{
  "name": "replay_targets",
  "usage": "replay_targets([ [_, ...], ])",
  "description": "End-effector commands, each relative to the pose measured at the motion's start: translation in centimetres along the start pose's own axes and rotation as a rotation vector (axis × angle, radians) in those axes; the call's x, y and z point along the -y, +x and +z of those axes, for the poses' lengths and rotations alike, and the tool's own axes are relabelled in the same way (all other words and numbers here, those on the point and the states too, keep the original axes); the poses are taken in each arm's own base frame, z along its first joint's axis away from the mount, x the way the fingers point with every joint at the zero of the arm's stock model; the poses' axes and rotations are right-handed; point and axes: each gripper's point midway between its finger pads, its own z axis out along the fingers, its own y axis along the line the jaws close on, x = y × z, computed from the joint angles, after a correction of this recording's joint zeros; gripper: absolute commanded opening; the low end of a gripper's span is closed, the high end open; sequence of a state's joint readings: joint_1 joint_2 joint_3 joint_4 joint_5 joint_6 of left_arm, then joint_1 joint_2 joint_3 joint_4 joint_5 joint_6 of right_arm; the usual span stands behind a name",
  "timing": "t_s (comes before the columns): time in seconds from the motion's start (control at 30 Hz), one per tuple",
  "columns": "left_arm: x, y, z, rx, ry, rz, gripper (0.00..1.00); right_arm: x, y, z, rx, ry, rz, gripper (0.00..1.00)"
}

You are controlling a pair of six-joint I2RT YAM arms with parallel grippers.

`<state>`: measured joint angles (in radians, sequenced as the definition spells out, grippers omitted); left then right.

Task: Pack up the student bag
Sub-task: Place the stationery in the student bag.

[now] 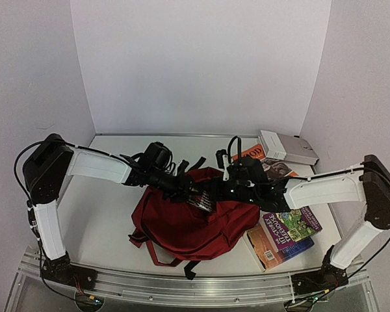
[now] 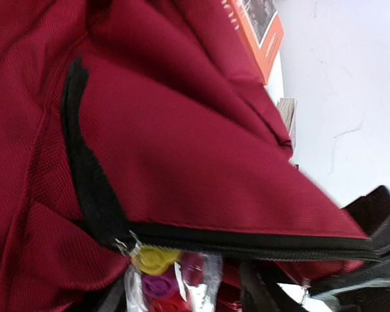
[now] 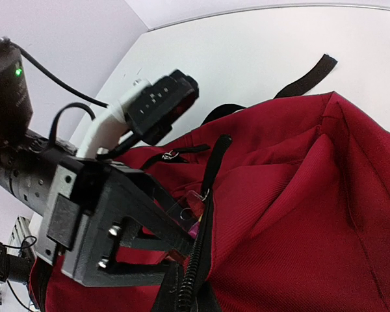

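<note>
1. White table (image 1: 104, 214)
2. Red backpack (image 1: 182, 231) lies flat at its middle
3. Thick orange book (image 1: 270, 252) by the near right edge, purple book (image 1: 291, 226) on top
4. White box (image 1: 287, 147) and thin orange book (image 1: 250, 153) in the far right corner

One student bag (image 1: 182, 227), three books (image 1: 291, 227), one white box (image 1: 287, 147).

The bag (image 1: 182, 229) lies mid-counter (image 1: 104, 208) with a packet (image 2: 172, 276) in its opening. Books (image 1: 290, 227) lie to its right, some stacked. A box (image 1: 286, 147) sits behind them near the counter's back edge.
</note>
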<state>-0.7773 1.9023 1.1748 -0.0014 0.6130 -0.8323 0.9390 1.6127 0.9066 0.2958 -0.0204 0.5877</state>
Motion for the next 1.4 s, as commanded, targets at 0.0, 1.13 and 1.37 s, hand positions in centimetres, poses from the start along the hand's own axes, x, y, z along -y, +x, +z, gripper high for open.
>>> replay_targets([
  [0.0,1.8,-3.1,-3.2,0.135,-0.038,0.088,0.62,-4.6,-5.3,-2.4,0.168,-0.160,0.016,0.00],
  [1.13,4.4,-2.2,-2.1,0.128,-0.069,0.116,0.00,-3.1,-6.0,-1.2,0.208,-0.072,0.060,0.00],
  [1.37,5.2,-2.2,-0.5,0.130,-0.044,0.111,0.00,-3.1,-6.7,-0.2,0.236,-0.067,0.123,0.00],
])
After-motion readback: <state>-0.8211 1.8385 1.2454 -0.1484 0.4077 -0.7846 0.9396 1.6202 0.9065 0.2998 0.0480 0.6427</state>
